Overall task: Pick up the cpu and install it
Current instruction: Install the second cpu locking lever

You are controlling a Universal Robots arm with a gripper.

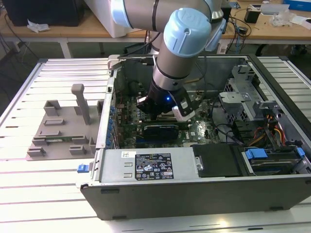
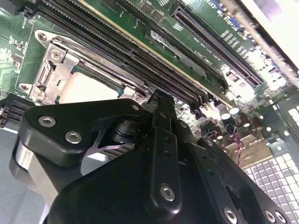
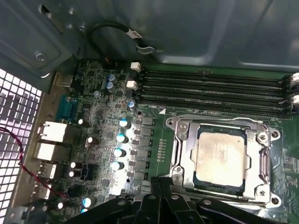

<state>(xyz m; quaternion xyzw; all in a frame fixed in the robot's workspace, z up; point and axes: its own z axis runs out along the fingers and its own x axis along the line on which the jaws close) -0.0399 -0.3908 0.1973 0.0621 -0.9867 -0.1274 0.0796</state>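
The cpu is a small flat square chip with a dull silvery top, mottled with faint tan smudges. It lies flat and seated inside the metal socket frame on the green motherboard, just beside the black memory slots. In the second wrist view its pale top shows through the frame's opening.

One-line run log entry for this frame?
stage: install | small square silvery cpu: seated in metal socket frame on green motherboard | tool: beside socket, not holding cpu
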